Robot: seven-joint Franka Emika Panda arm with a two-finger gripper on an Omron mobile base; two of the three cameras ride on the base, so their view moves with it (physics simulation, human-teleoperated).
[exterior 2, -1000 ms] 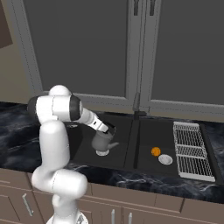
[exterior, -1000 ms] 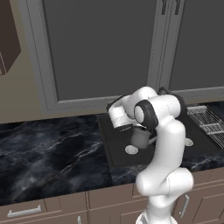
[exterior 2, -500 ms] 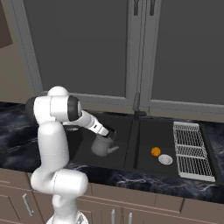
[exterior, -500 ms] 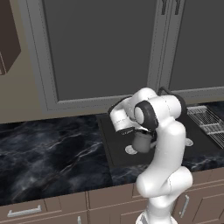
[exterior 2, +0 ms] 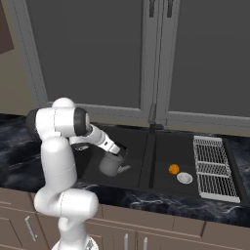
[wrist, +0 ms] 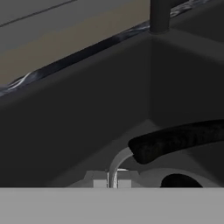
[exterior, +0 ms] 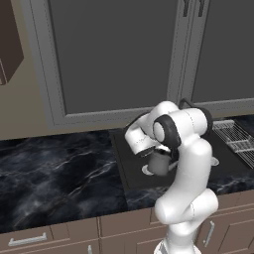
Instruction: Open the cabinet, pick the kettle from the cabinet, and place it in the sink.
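Kettle: small grey metal kettle with a dark curved handle [exterior 2: 113, 165], hanging low inside the dark matte rectangular sink basin [exterior 2: 131, 141], over its left half; from the left base view it sits just above the small round silver drain disc [exterior: 147, 170]
Claw: dark two-finger claw [exterior 2: 117, 150] closed tight on the kettle's handle from above; the hand view looks down along it at the black handle [wrist: 175, 139] and the grey lid beneath
Arm: white arm with dark joints [exterior 2: 63, 146] bent forward and down over the front edge of the black marbled tabletop [exterior: 59, 173], wrist inside the sink
Cabinet: a corner of the brown wooden wall cabinet [exterior: 10, 44] shows past the tabletop's left end; its doors are out of frame, so their position cannot be told
Done, by my reading: the kettle is out of the cabinet and carried to the sink, so the opening and picking steps look complete
Left, by my reading: set the kettle on the sink floor, let go of the handle, lift the claw clear
Contact: whether the kettle's base already touches the sink floor cannot be told; it looks very near
Right half of sink: small orange round fruit [exterior 2: 173, 169] and small white drain disc, well apart from the kettle
Far right: grey wire dish rack [exterior 2: 212, 166] at the tabletop's right end
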